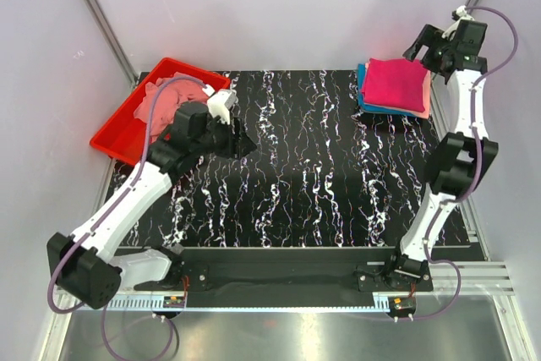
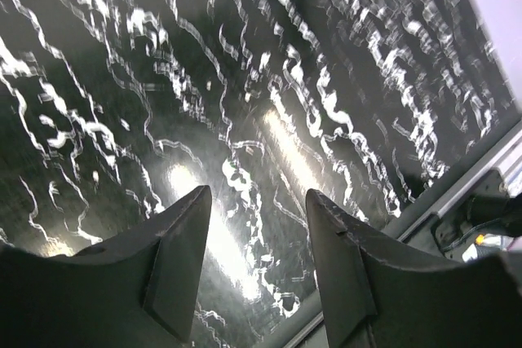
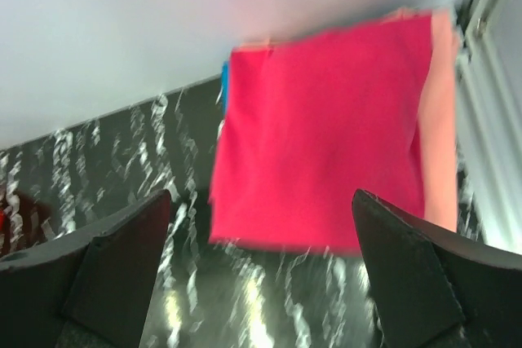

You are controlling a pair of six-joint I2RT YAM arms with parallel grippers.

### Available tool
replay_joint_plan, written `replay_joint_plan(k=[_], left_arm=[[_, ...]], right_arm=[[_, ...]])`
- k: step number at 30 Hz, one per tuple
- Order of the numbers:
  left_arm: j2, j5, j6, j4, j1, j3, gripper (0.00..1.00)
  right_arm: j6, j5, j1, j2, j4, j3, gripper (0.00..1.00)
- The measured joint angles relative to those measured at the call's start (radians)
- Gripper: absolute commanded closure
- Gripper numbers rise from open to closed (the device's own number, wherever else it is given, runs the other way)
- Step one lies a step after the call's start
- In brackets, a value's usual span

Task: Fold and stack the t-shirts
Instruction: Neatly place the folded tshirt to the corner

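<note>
The tray sits at the far left corner of the bench, set at an angle, with its left part over the bench's edge. A heap of loose t-shirts lies in it. The stack of folded t-shirts lies on the bench at the far right corner, well apart from the tray. The left pincer hangs over the bench just right of the tray. The right pincer is in the air above the stack.
</note>
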Motion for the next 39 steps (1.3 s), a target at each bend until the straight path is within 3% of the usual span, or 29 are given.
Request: replay_joint_plan(k=[7, 10, 13, 15, 18, 26, 32, 39], left_arm=[[-0.080, -0.023, 0.002, 0.080, 0.000, -0.051, 0.42], [-0.093, -0.033, 0.006, 0.084, 0.000, -0.051, 0.38], [-0.158, -0.058, 0.009, 0.079, 0.000, -0.049, 0.23], [-0.229, -0.080, 0.006, 0.053, 0.000, -0.029, 0.02], [-0.344, -0.113, 0.000, 0.031, -0.001, 0.027, 0.01], [-0.580, -0.172, 0.002, -0.026, -0.002, 0.060, 0.01], [-0.689, -0.165, -0.013, -0.089, -0.002, -0.029, 0.01], [-0.686, -0.160, -0.037, -0.157, -0.002, -0.043, 0.01]], right_arm=[[0.137, 0.103, 0.031, -0.264, -0.116, -0.200, 0.00], [0.200, 0.175, 0.069, -0.409, -0.142, -0.372, 0.00], [0.245, 0.201, 0.188, -0.571, -0.222, -0.506, 0.00], [0.277, 0.168, 0.279, -0.694, -0.258, -0.577, 0.00], [0.315, 0.074, 0.340, -0.914, -0.288, -0.687, 0.00], [0.353, -0.117, 0.341, -1.401, -0.341, -0.912, 0.00], [0.367, -0.186, 0.341, -1.471, -0.350, -0.958, 0.00], [0.372, -0.198, 0.341, -1.469, -0.329, -0.948, 0.00]])
